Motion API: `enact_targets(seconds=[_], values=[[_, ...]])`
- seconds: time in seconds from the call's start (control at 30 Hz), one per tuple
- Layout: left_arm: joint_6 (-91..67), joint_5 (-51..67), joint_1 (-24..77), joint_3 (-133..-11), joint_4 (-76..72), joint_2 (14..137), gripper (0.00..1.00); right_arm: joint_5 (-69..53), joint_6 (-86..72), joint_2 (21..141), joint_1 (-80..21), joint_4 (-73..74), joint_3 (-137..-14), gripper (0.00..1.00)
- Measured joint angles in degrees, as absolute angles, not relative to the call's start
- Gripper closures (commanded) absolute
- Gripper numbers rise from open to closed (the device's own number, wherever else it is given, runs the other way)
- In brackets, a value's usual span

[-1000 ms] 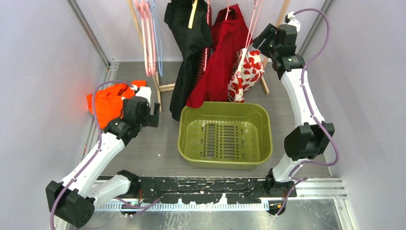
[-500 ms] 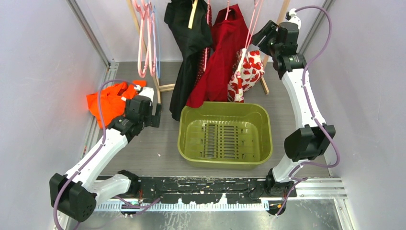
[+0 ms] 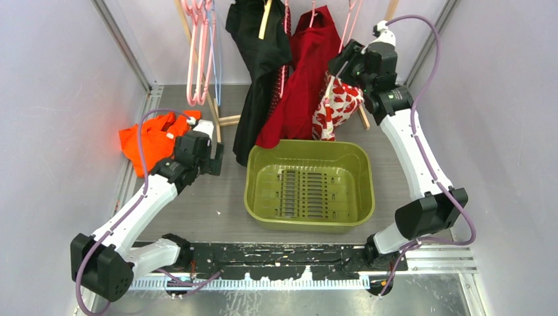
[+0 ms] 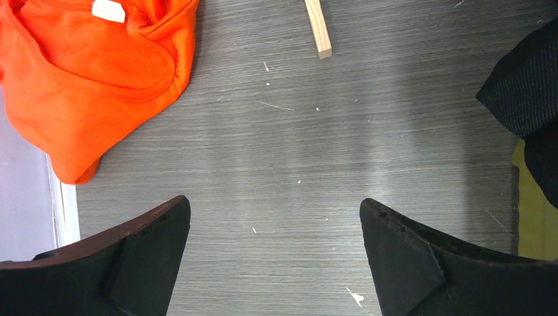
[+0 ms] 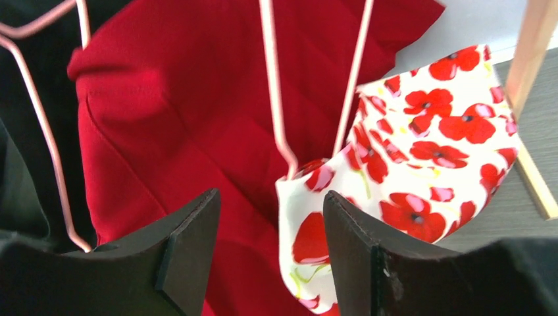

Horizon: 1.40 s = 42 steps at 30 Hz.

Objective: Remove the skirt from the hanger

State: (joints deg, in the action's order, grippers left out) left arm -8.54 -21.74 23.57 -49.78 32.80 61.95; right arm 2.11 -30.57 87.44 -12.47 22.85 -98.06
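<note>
Poppy-print skirt (image 5: 428,164) hung on pink hanger (image 5: 273,85), toward far right corner of the table (image 3: 217,197), right gripper (image 5: 270,197) parted just before it — nothing gripped, left gripper (image 4: 275,207) spread wide, empty, beside orange garment (image 4: 99,72) at left edge.

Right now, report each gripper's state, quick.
Left gripper: open, holding nothing.
Right gripper: open, facing the pink hanger of the poppy-print skirt, gripping nothing.

An orange shirt (image 3: 152,139) is lying crumpled near the table's (image 3: 217,194) left edge; a green tub (image 3: 256,191) is sitting mid-table, a black garment (image 3: 260,59) and a red garment (image 3: 303,85) hanging behind.
</note>
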Motion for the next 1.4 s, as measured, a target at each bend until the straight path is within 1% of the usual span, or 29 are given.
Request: enact_targets(seconds=[0.17,0.5,0.93,1.2,1.3,1.4], values=[[-8.6,-21.4,23.6,-49.8,32.8,62.2,0.01,3.4,-30.2,87.7,-14.8,23.6,-97.0,0.36],[-8.7,-21.5,23.6,-49.8,32.8,62.2,0.02,9.8,-27.4,87.9,-14.5,24.0,-97.1,0.37],[-8.8,-21.5,23.6,-49.8,32.9,63.1,0.02,10.9,-26.2,93.1,-15.5,24.1,-99.6,0.38],[-8.8,-21.5,23.6,-49.8,32.9,63.3,0.02,12.5,-24.4,93.9,-16.5,24.1,-101.1,0.39],[-8.8,-21.1,23.6,-50.2,33.2,63.4,0.03,15.9,-21.2,93.9,-18.0,24.3,-101.1,0.37],[-8.7,-20.4,23.6,-51.3,33.3,63.8,0.03,21.9,-13.6,93.8,-23.0,25.1,-101.1,0.31]])
